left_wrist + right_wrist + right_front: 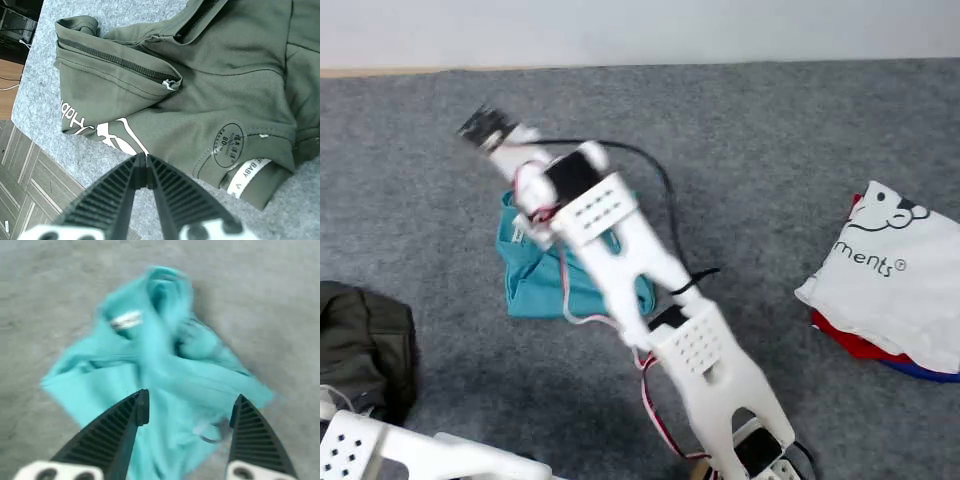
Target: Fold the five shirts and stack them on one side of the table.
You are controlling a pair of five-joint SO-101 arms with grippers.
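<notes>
A crumpled teal shirt (545,280) lies left of the table's middle. My right arm (620,240) stretches over it from the near edge. In the right wrist view my right gripper (190,407) hangs open above the teal shirt (160,375), holding nothing. A dark olive shirt (365,350) lies bunched at the near left, by my left arm (360,450). My left gripper (146,162) is shut and empty just off the olive shirt (200,100), over the table's edge. At the right edge a white printed shirt (900,270) tops a red one (850,342) and a blue one (925,372).
Grey felt (770,150) covers the table. A black cable (665,190) loops along the right arm from its wrist to its forearm. Wooden floor (25,175) lies beyond the table edge close to the left gripper.
</notes>
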